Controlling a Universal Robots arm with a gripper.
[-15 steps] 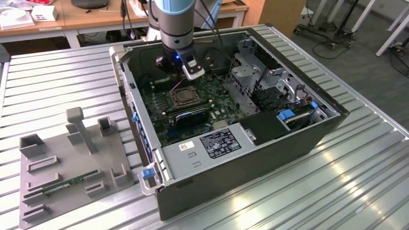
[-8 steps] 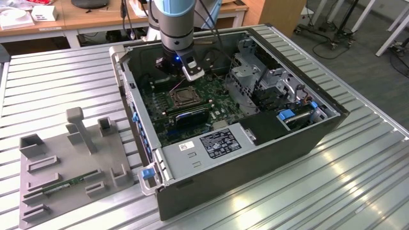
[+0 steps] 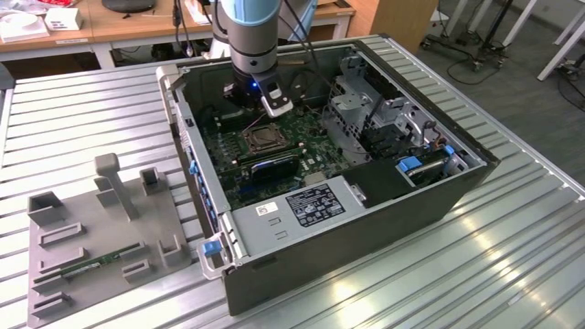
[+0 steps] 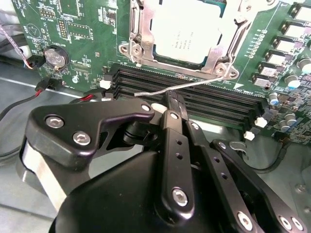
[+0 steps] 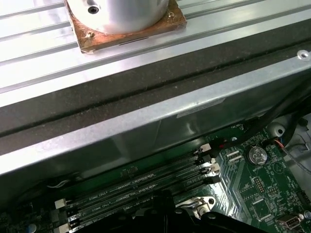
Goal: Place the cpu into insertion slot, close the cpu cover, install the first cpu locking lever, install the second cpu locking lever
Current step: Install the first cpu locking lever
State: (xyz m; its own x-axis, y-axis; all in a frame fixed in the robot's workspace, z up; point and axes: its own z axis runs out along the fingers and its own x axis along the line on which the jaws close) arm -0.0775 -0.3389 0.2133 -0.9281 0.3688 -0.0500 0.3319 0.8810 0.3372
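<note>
Cpu [image 4: 187,29] seated in slot [image 3: 245,142], cover [image 4: 137,29] lying flat over it. Lever [image 4: 194,85] (thin steel wire) juts from slot corner and crosses tool [image 4: 171,99] tip. Tool clenched; whether wire is pinched, cannot tell. Judgement: lever springy, slick, best taken near bent free end. Cpu light, fragile, edges only.

exterior view: high, mid-distance, angled down on open computer case [image 3: 366,205] and worktop [image 3: 512,260] | second wrist view: close, past tool [image 4: 167,104] onto circuit board [image 4: 87,29] | first wrist view: close, across case wall [image 5: 146,126] toward worktop [image 5: 39,53] | both wrist views share memory slots [image 4: 194,99] [image 5: 141,187], coin battery [image 4: 54,57] [image 5: 256,154]
</note>
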